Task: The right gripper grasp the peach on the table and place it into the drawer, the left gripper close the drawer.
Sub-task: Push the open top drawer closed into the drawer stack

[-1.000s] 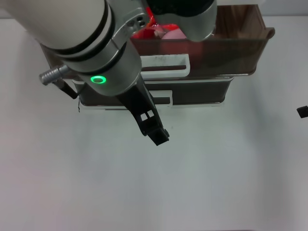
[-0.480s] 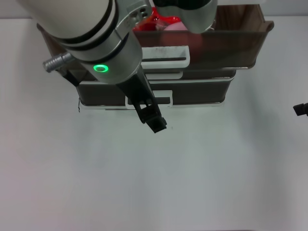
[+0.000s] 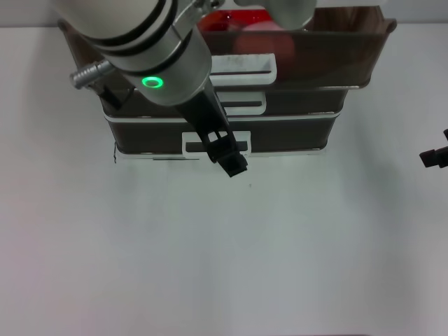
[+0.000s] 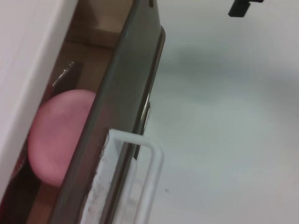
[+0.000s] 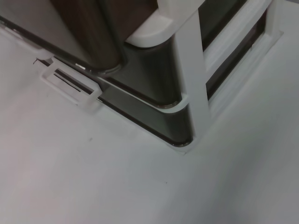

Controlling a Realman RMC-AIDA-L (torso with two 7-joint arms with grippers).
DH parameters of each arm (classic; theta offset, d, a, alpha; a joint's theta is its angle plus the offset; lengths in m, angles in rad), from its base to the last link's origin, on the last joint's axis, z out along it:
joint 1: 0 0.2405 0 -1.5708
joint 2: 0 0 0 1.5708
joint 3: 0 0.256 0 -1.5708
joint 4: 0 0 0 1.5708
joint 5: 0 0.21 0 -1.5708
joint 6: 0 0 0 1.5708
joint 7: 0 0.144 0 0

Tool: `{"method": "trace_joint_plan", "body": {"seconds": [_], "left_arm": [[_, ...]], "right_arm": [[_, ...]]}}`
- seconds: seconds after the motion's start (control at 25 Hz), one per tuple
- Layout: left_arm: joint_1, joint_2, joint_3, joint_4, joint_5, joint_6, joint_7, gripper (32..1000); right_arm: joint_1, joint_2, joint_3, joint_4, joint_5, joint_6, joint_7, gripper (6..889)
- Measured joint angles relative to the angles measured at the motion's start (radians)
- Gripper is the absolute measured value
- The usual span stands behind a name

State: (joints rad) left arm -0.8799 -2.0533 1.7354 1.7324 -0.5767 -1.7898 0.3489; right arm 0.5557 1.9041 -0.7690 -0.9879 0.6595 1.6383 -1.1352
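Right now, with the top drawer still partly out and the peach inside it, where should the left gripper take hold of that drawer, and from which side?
Probably the long white loop handle on the drawer front, approached from the table side. It juts clear of the front, leaving a gap for a finger. The left gripper hangs close to the open top drawer.

peach (image 4: 60, 133): pink | drawer (image 3: 329, 66): translucent dark brown, white handle (image 3: 241, 68) | table (image 3: 210, 252): white

Peach (image 4: 58, 135) in drawer (image 3: 329, 52), drawer on table (image 3: 224, 266), lower drawers (image 3: 280, 136) beneath
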Motion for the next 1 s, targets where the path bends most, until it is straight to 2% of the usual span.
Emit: {"method": "trace_joint_plan", "body": {"seconds": [0.28, 0.64, 1.0], "left_arm": [[-0.017, 0.0002, -0.039, -0.057, 0.000, 0.030, 0.028, 816], [-0.025, 0.0012, -0.077, -0.095, 0.000, 0.049, 0.055, 816], [-0.025, 0.0023, -0.082, -0.120, 0.013, 0.066, 0.067, 815]], "right_arm": [[0.000, 0.002, 0.001, 0.000, 0.000, -0.001, -0.001, 876], [0.002, 0.009, 0.001, 0.000, 0.001, -0.003, -0.009, 876], [0.003, 0.011, 0.001, 0.000, 0.001, -0.014, -0.010, 876]]}}
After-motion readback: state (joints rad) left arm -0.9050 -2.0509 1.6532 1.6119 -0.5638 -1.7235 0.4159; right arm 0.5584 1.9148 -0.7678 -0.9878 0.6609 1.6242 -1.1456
